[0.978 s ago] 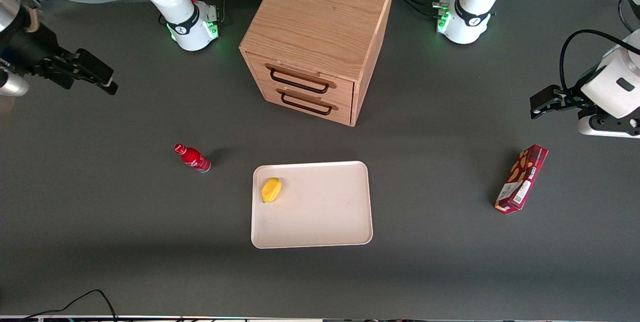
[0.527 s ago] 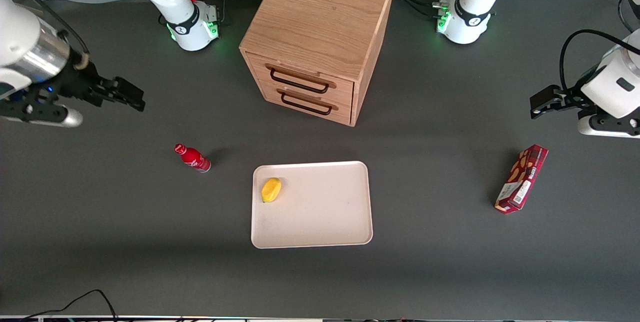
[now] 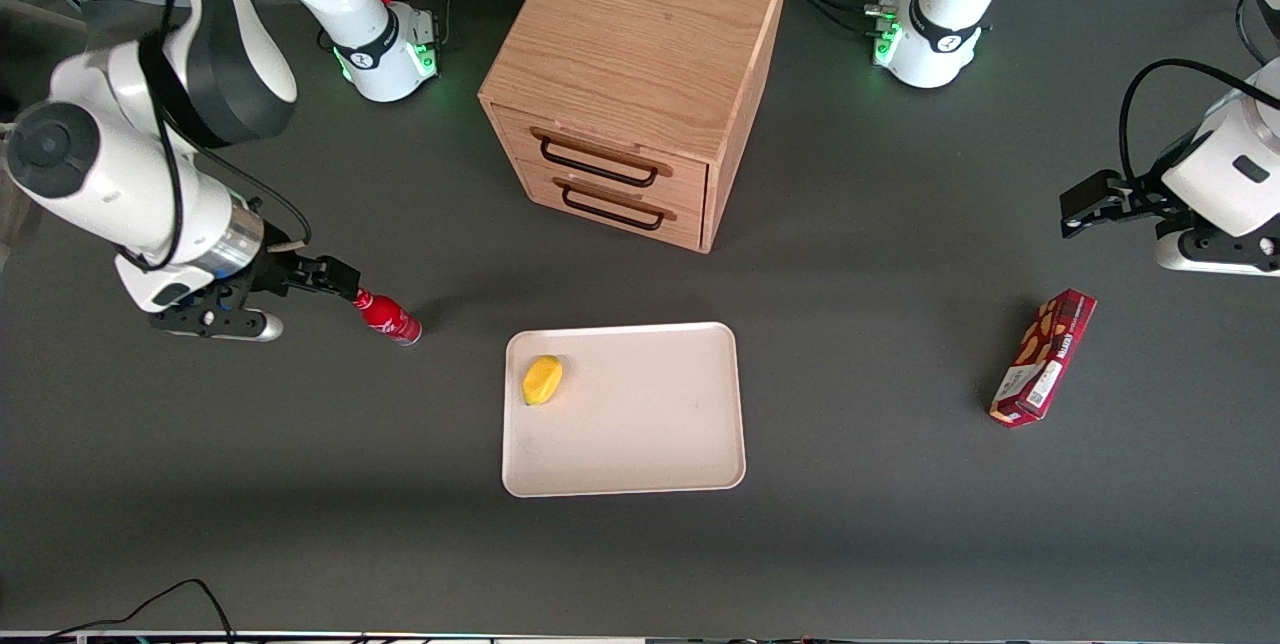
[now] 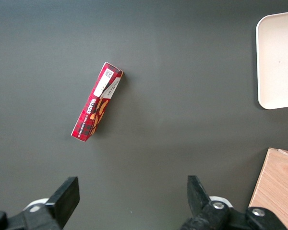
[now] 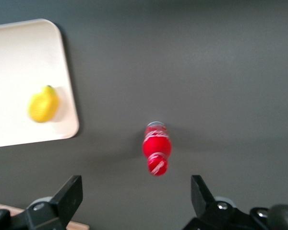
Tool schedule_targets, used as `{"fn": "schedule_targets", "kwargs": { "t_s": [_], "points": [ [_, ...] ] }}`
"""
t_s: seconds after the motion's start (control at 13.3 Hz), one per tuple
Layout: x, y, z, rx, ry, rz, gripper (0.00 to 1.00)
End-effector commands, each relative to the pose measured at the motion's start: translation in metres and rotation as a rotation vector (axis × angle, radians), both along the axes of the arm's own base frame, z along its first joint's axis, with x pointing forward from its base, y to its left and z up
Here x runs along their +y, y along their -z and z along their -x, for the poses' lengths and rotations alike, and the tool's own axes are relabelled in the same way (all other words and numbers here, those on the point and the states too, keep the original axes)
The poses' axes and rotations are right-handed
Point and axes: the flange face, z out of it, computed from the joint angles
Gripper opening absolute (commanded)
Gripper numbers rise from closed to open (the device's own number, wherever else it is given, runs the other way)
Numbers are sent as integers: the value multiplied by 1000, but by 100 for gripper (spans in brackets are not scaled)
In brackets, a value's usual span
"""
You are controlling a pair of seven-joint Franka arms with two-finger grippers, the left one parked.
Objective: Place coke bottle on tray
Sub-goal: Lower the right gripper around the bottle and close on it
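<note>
At the left of the front view our end effector [image 3: 335, 278] hangs above the coke bottle's [image 3: 387, 316] cap, fingers spread wide, holding nothing. The bottle stands upright on the tabletop [image 3: 300, 444], beside the tray [image 3: 650, 424], which already carries a yellow fruit [image 3: 542, 379]. We judge a skewed descent could clip the cap and topple the bottle.

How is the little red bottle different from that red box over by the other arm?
The coke bottle is small, round and glossy; the snack box is longer, flat-sided and printed. The bottle stands upright under the open gripper; the box lies flat, toward the parked arm's end. Both are red and rest on the table, not the tray.
</note>
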Motion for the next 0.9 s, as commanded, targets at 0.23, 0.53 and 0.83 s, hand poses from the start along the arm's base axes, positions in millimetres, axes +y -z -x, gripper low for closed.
{"fn": "schedule_targets", "kwargs": {
  "t_s": [0.23,0.53,0.83],
  "points": [
    [-18,71,33,-16,-16,-1,100],
    [-17,94,33,-9,-14,-16,100],
    [-15,115,33,-11,-16,-31,100]
  ]
}}
